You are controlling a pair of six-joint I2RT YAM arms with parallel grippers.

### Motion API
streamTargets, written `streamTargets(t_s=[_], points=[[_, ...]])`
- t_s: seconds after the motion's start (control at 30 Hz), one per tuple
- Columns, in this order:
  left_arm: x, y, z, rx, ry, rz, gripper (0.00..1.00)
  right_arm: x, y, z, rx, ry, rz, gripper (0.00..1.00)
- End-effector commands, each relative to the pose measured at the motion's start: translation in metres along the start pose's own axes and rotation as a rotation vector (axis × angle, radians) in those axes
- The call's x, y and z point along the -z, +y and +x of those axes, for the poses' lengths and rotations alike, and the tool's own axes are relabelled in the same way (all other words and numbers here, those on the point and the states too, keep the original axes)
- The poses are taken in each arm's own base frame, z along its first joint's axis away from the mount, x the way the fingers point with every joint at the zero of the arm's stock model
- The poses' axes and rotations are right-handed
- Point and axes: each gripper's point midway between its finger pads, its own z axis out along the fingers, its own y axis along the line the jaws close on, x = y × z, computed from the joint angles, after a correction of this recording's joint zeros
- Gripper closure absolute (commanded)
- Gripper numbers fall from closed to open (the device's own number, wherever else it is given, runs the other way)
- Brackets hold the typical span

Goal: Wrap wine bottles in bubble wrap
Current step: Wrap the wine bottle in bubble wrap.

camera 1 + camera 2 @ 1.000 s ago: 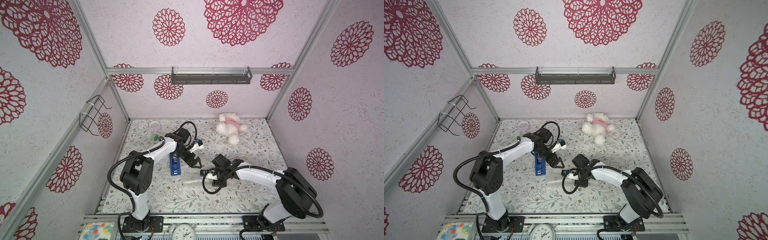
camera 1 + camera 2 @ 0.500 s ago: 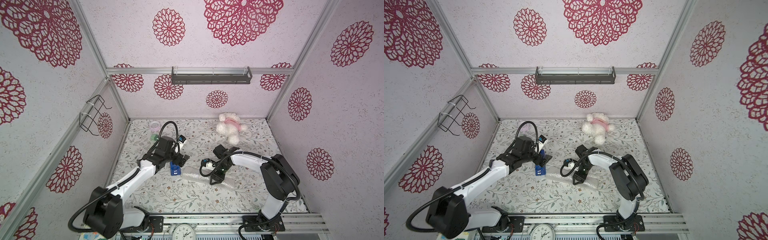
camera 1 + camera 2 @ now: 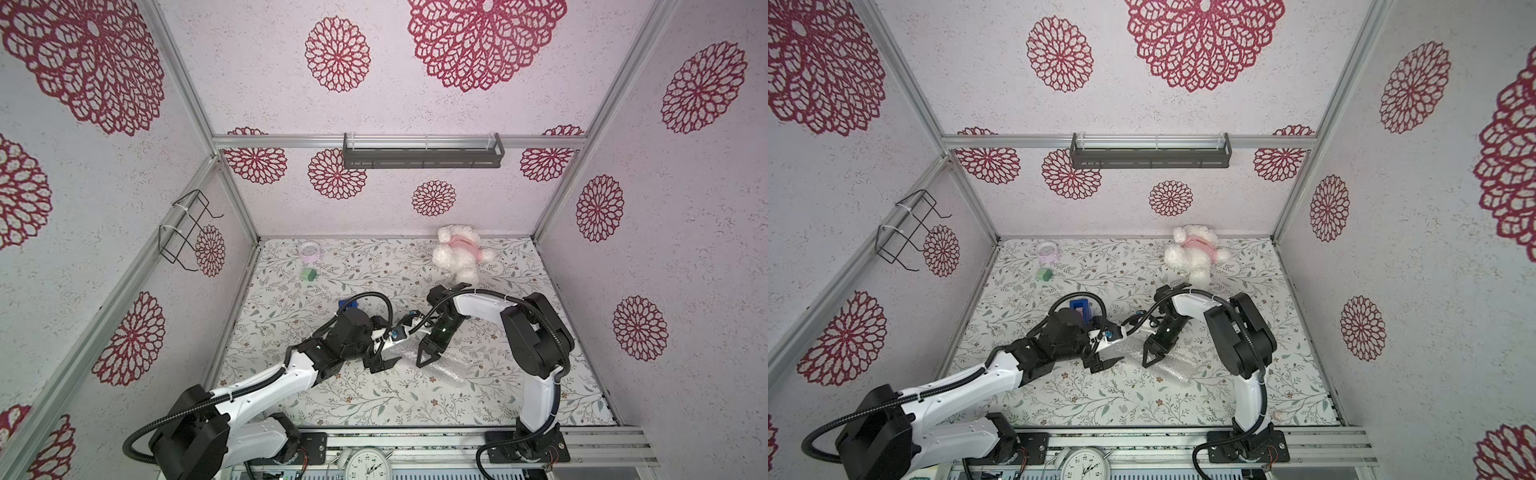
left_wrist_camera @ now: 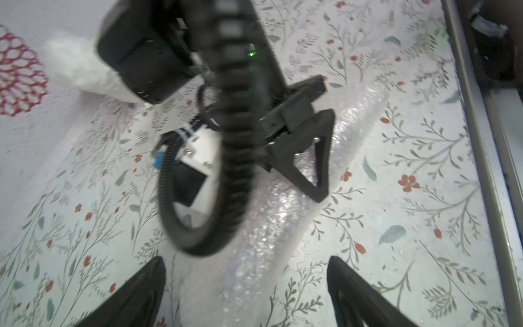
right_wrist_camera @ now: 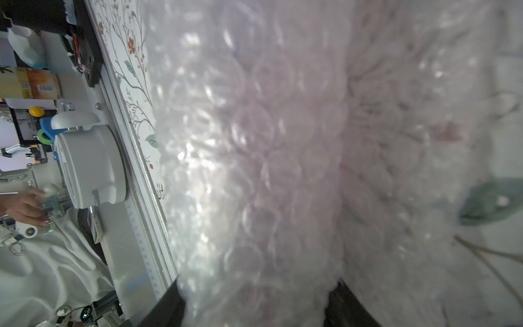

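1. The bubble wrap (image 3: 446, 370) lies on the flowery table (image 3: 374, 403) as a long rolled-up bundle, in the middle between the two arms.
2. I cannot see the bottle plainly. A soft purple shade shows through the bubbles in the right wrist view, so I think the bottle is inside the roll.
3. The right gripper (image 3: 428, 360) comes down from above onto the roll. Its fingers are partly closed around the bubble wrap, which fills the gap between them. I think it pinches there so the roll does not spring open.
4. The left gripper (image 4: 246, 294) is raised above the other end of the roll. Its fingers are wide apart and hold nothing, and the wrap runs along the table between them. It looks ready to grab that loose end.
5. The blue tape dispenser (image 3: 348, 305) stands just behind the left arm. It is close by, likely for sticking the wrap shut later.
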Motion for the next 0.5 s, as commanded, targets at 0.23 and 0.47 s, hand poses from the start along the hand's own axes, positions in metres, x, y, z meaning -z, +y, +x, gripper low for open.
streamTargets(t_s=[0.23,0.47], points=[[-0.036,-0.027,0.009,-0.261,0.073,0.14,0.19,0.004,0.008,-0.002,-0.052,0.001,-0.059,0.73],[-0.064,-0.026,0.015,-0.387,0.121,0.117,0.19,0.004,0.007,-0.001,-0.053,0.007,-0.059,0.72]])
